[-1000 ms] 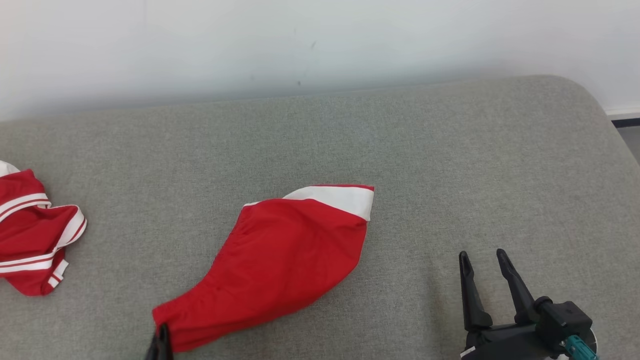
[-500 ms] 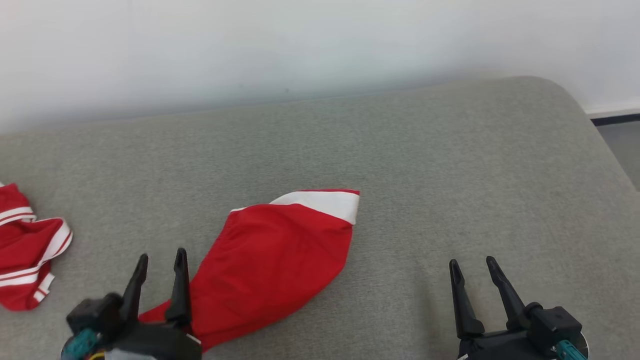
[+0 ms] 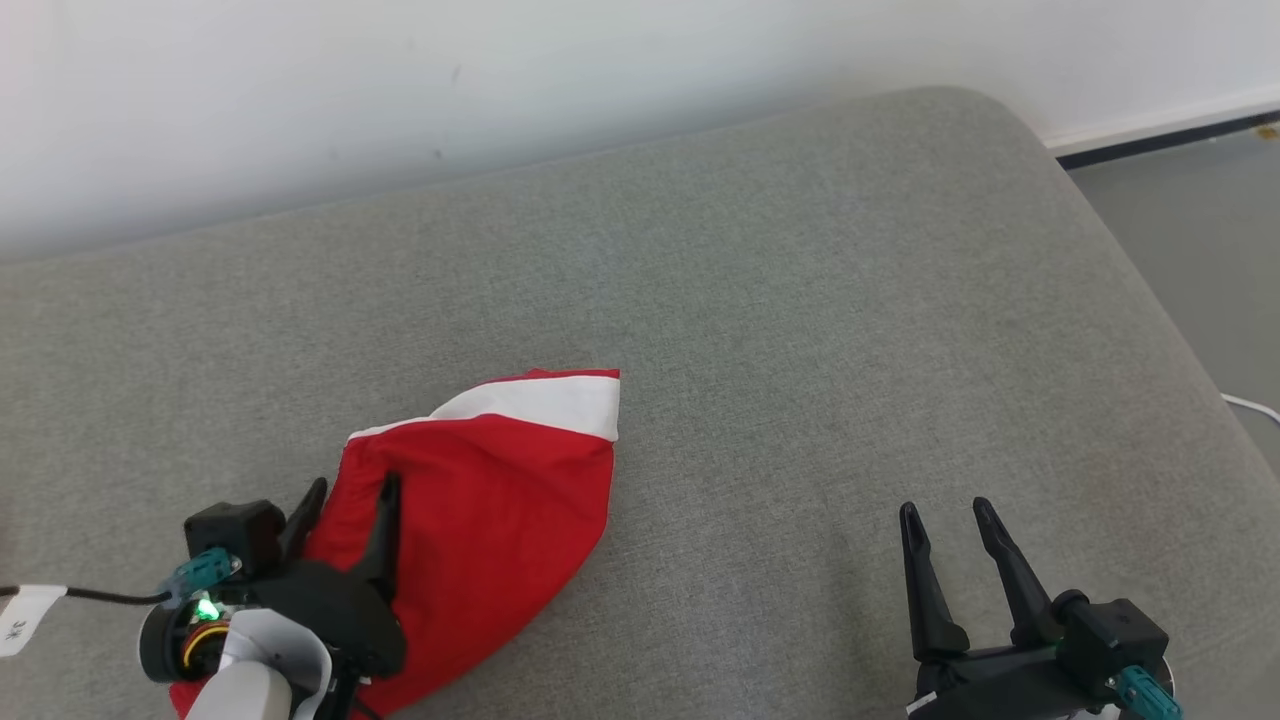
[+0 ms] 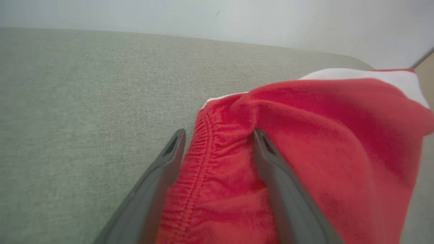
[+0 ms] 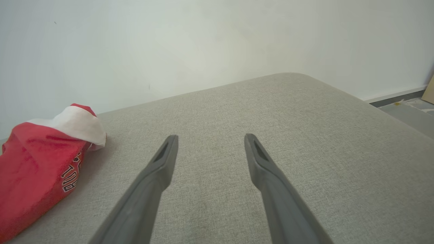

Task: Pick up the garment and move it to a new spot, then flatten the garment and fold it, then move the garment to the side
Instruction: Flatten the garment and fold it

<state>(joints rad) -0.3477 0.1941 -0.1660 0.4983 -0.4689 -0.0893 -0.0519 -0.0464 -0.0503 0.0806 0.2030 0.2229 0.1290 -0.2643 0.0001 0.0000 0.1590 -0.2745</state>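
Head view shows the left gripper [image 3: 354,483] with its fingers spread, straddling the gathered edge of the red and white garment [image 3: 500,500], one finger against the cloth. The garment lies on the grey cushion [image 3: 800,300], front left. The right gripper [image 3: 945,507], also spread, holds nothing and is well apart from it. The lettering [image 5: 71,176] on the cloth is partly hidden and unreadable.

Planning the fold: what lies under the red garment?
Grey cushion surrounds the garment; what lies directly beneath is covered. The left gripper, open, straddles its gathered hem.
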